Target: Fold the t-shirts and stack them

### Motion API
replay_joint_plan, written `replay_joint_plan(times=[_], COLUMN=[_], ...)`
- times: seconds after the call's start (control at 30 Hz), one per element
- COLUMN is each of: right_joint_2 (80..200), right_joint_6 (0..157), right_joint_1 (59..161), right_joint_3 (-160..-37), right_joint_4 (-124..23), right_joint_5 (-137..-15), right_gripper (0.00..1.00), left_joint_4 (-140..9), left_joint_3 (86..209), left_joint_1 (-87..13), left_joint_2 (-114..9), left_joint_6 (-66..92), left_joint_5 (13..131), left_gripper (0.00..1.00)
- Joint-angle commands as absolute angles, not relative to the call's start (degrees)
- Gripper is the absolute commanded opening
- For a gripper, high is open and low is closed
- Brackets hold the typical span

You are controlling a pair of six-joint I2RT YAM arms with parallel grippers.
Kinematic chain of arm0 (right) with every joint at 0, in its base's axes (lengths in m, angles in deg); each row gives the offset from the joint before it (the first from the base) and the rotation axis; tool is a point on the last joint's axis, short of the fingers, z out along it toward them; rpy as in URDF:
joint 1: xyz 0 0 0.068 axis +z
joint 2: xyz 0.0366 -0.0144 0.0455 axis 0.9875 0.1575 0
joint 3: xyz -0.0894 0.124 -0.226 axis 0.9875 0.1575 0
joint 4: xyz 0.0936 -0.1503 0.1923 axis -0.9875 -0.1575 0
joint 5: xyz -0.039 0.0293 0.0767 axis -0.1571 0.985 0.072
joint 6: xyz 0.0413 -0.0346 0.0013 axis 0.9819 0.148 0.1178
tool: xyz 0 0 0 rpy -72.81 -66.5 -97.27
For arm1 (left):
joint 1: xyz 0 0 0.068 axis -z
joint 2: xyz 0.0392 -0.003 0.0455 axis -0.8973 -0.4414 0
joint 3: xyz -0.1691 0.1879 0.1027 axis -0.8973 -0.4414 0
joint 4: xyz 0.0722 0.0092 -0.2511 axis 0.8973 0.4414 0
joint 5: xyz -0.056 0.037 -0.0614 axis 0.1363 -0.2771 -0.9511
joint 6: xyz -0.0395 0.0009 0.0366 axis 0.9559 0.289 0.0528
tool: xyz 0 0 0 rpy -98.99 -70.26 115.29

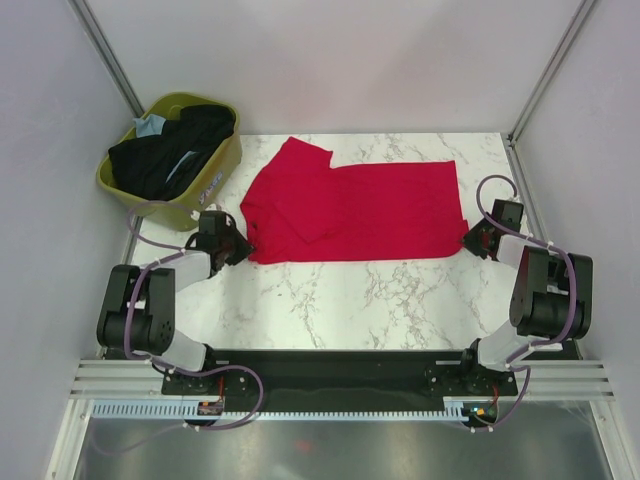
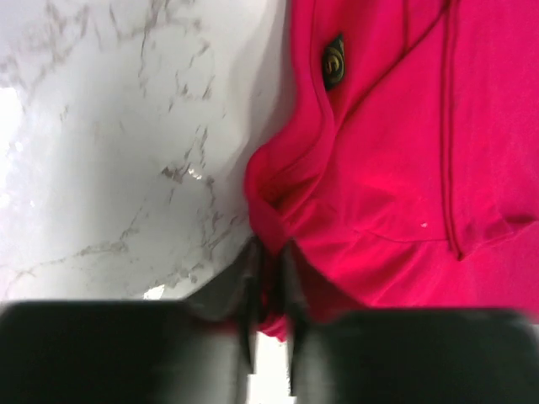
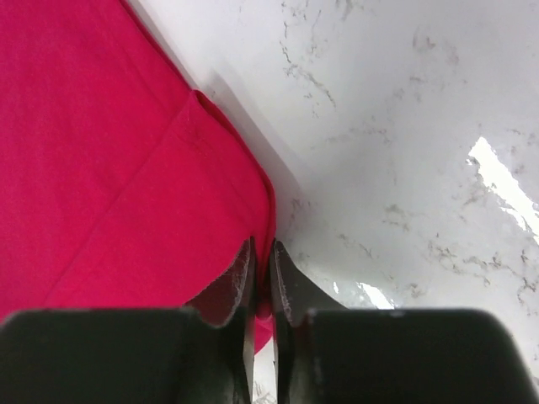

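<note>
left claw clamped on red shirt edge, cloth bunched just ahead of its tips. right claw pinching the opposite corner; marble right of it.

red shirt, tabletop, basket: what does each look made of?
By look: red shirt, soft matte knit cloth; it creases and shows stitched hems. tabletop, white with grey veins and glossy glare, so marble or a marble-look laminate; can't tell which. basket, olive, smooth stiff walls with a rounded rim, likely moulded plastic.
</note>
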State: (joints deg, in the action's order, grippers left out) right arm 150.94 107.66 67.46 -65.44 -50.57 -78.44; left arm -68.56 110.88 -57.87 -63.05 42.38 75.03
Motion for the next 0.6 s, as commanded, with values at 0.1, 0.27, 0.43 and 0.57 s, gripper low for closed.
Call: replay_joint_plan(times=[0.1, 0.27, 0.43, 0.57], right_joint_2=[150.7, 138.5, 128.8, 125.7], right_joint_6=[107.2, 107.7, 108.7, 109.0], right_joint_1=[67.4, 64.9, 64.4, 64.1], right_joint_3=[-63.7, -61.9, -59.7, -56.7], right_joint_4=[-54.3, -59.9, -64.4, -67.1], right_joint_5=[-80.0, -85.3, -87.8, -89.0], right_gripper=[0.00, 0.00, 0.00, 0.00], left_joint_4=[-65.0, -52.4, -47.6, -45.4], left_joint_3=[112.0, 116.0, 115.1, 110.6], left_joint_1=[-57.8, -58.1, -58.2, -58.2], left_joint_2=[-60.3, -50.5, -43.4, -40.0], left_joint_6=[42.0, 40.3, 41.2, 42.1], left_joint_5=[73.7, 78.8, 75.4, 70.8], left_gripper=[0.02, 0.02, 0.10, 0.10])
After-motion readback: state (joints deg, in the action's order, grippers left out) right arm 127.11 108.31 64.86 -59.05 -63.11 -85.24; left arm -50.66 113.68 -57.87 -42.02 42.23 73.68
